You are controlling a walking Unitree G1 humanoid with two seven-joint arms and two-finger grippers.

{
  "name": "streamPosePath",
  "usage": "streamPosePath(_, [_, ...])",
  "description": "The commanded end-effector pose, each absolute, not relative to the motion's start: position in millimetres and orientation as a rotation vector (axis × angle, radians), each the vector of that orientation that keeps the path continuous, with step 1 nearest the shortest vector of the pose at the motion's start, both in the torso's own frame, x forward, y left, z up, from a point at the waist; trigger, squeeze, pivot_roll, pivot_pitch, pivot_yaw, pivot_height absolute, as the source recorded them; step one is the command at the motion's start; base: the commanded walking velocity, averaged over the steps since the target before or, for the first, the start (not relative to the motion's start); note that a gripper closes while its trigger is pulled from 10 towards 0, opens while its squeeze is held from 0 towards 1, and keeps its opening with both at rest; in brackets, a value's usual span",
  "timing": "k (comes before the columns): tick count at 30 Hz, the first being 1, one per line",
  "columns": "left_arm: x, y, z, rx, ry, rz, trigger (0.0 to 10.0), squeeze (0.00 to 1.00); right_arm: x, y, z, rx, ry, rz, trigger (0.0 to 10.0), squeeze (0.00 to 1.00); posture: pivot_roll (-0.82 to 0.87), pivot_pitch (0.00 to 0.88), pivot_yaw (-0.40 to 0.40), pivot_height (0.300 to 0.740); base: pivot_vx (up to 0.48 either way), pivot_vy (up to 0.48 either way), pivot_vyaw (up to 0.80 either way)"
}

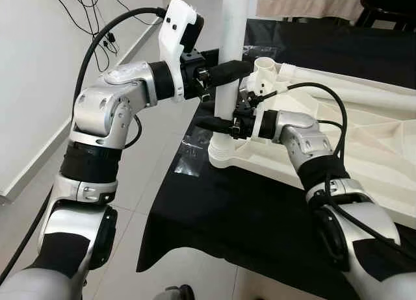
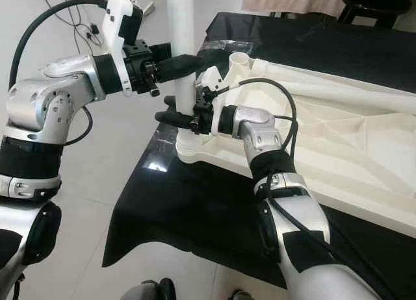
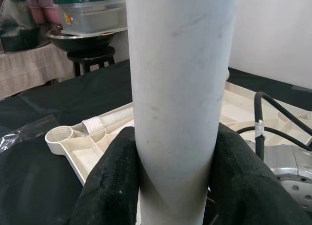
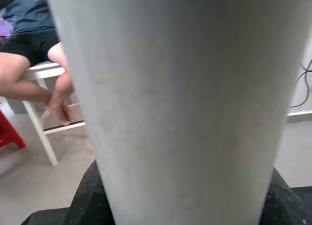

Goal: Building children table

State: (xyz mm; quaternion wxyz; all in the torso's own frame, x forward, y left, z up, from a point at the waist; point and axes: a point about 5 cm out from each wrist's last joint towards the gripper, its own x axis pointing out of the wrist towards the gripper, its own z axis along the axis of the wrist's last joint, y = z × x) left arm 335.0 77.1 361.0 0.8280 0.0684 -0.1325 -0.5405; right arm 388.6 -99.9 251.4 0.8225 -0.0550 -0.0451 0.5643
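Note:
A white table leg (image 1: pixel 229 53) stands upright in a corner socket (image 1: pixel 224 156) of the cream tabletop (image 1: pixel 370 150), which lies upside down on a black cloth. My left gripper (image 1: pixel 234 71) is shut on the leg at mid-height, and its black fingers (image 3: pixel 109 181) press both sides of the leg (image 3: pixel 180 103). My right gripper (image 1: pixel 211 125) is shut on the same leg lower down, just above the socket. Up close in the right wrist view, the leg (image 4: pixel 180 103) hides most of that gripper's fingers. A second leg (image 1: pixel 351 89) with a threaded end lies on the tabletop.
The black cloth (image 1: pixel 234 215) hangs over the near edge of the support, with tiled floor to the left. A clear plastic bag (image 1: pixel 188 150) lies by the socket. Another empty socket (image 1: pixel 264 66) sits behind the leg. A person (image 4: pixel 39 49) sits on a white stool.

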Motion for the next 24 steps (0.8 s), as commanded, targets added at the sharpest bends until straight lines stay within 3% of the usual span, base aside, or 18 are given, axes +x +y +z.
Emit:
streamPosePath(1, [319.1,52.0,363.1,0.168,-0.307,-1.318,0.0,0.00,389.5,-71.8,240.5,-0.138,-0.028,1.187,0.0,0.00,0.06,0.186,0.059,0.740,0.000,0.000,0.00])
streamPosePath(5, [319.5,51.3,363.6,0.171,-0.311,-1.308,0.0,0.00,393.9,-72.6,237.0,-0.164,-0.008,1.091,0.0,0.00,0.06,0.187,0.053,0.740,0.000,0.000,0.00])
streamPosePath(6, [320.8,51.0,364.0,0.182,-0.319,-1.288,10.0,0.00,397.1,-70.7,231.0,-0.166,0.001,0.967,0.0,0.00,0.05,0.189,0.046,0.740,0.000,0.000,0.00])
streamPosePath(7, [321.8,50.8,364.2,0.182,-0.323,-1.274,10.0,0.00,398.1,-68.3,221.1,-0.124,0.017,0.823,0.0,0.00,0.05,0.189,0.046,0.740,0.000,0.000,0.00])
streamPosePath(8, [321.8,50.8,364.2,0.182,-0.323,-1.274,10.0,0.00,398.1,-68.3,221.1,-0.124,0.017,0.823,0.0,0.00,0.05,0.189,0.046,0.740,0.000,0.000,0.00])
streamPosePath(9, [323.5,52.0,365.3,0.147,-0.327,-1.257,10.0,1.00,391.6,-62.6,204.4,-0.057,0.051,0.707,0.0,0.00,0.05,0.195,0.050,0.740,0.000,0.000,0.00])
streamPosePath(11, [322.3,52.3,363.2,0.155,-0.323,-1.268,10.0,1.00,372.3,-57.8,177.2,0.009,0.108,0.531,0.0,0.00,0.04,0.195,0.057,0.740,0.000,0.000,0.00])
streamPosePath(16, [325.6,52.3,364.3,0.146,-0.327,-1.244,10.0,1.00,363.3,-60.6,174.0,-0.005,0.078,0.355,0.0,0.00,0.03,0.190,0.062,0.740,0.000,0.000,0.00])
streamPosePath(17, [327.3,52.4,366.6,0.135,-0.333,-1.237,10.0,0.00,364.1,-56.4,177.1,0.005,0.057,0.309,0.0,0.00,0.02,0.184,0.064,0.740,0.000,0.000,0.00])
streamPosePath(24, [326.5,52.5,369.7,0.129,-0.347,-1.237,10.0,0.00,378.8,-47.9,195.4,0.027,0.008,0.276,0.0,0.00,0.03,0.171,0.053,0.740,0.000,0.000,0.00])
